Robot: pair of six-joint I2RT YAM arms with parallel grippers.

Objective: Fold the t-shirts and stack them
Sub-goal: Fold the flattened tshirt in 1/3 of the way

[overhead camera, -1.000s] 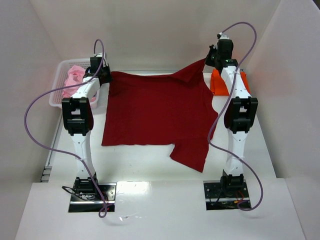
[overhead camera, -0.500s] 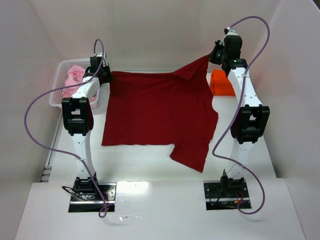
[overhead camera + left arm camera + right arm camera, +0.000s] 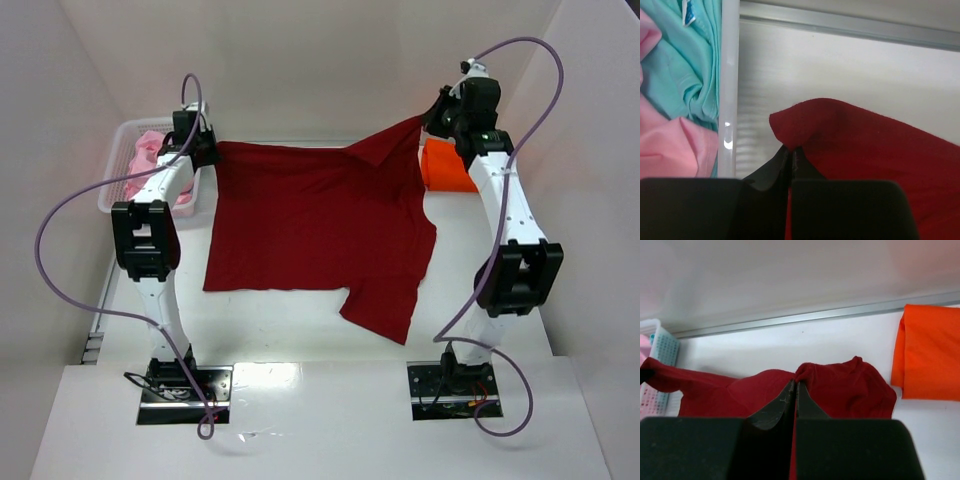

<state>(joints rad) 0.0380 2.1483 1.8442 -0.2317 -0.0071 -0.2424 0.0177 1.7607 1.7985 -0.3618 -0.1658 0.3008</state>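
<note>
A large dark red t-shirt (image 3: 315,225) lies spread on the white table. My left gripper (image 3: 212,150) is shut on its far left corner (image 3: 805,120), right beside the basket. My right gripper (image 3: 427,117) is shut on the far right corner (image 3: 840,385) and holds it lifted above the table. A folded bright orange t-shirt (image 3: 445,168) (image 3: 930,352) lies at the far right, under the right arm. Pink (image 3: 675,145) and teal (image 3: 685,60) t-shirts are bunched in the basket.
A white plastic mesh basket (image 3: 117,195) stands at the far left, its rim (image 3: 730,75) close to my left fingers. White walls enclose the table on three sides. A metal strip (image 3: 815,316) runs along the back edge.
My right gripper has moved right, keeping the red shirt's corner lifted and pulling it taut. The left gripper has shifted only slightly.
</note>
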